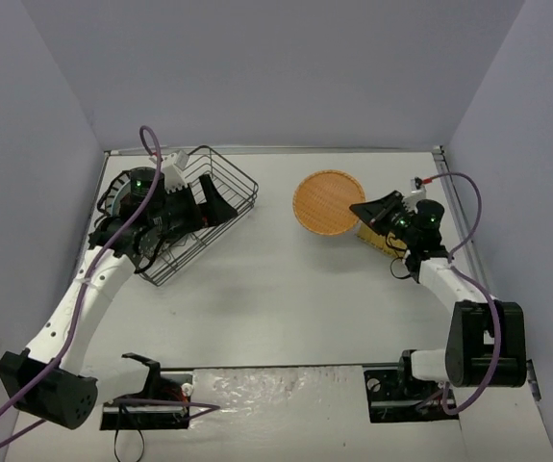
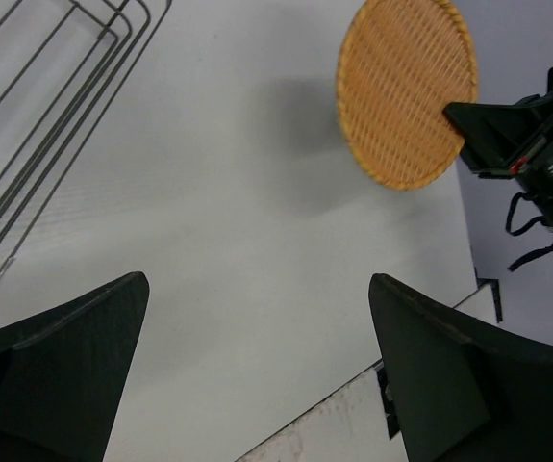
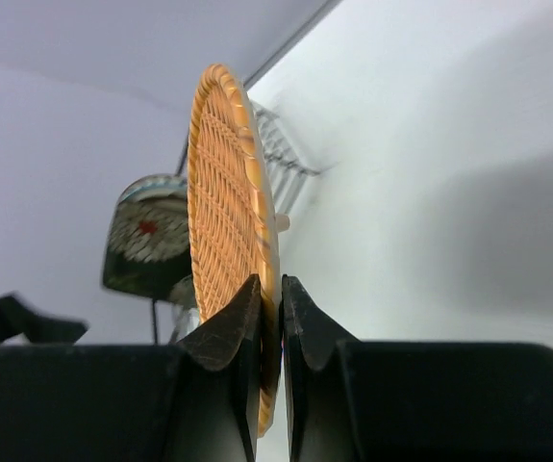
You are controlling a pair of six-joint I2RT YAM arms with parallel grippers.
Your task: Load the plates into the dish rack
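Observation:
The orange-tan woven round plate (image 1: pixel 327 202) is held up off the table at the back right. My right gripper (image 1: pixel 361 209) is shut on its right rim. In the right wrist view the plate (image 3: pixel 226 192) stands edge-on between my closed fingers (image 3: pixel 269 284). The dark wire dish rack (image 1: pixel 220 183) sits tilted at the back left. My left gripper (image 1: pixel 209 204) hovers over the rack, open and empty (image 2: pixel 257 289). A plate with dark radial stripes and a red mark (image 3: pixel 147 241) stands by the rack's far left (image 1: pixel 115 193). The other plates are not clearly visible.
The rack's wire corner (image 2: pixel 55 106) is at the top left of the left wrist view, with the orange plate (image 2: pixel 406 91) and right gripper (image 2: pixel 512 125) far across bare table. A yellowish thing (image 1: pixel 380 243) lies under the right wrist. Walls enclose the table.

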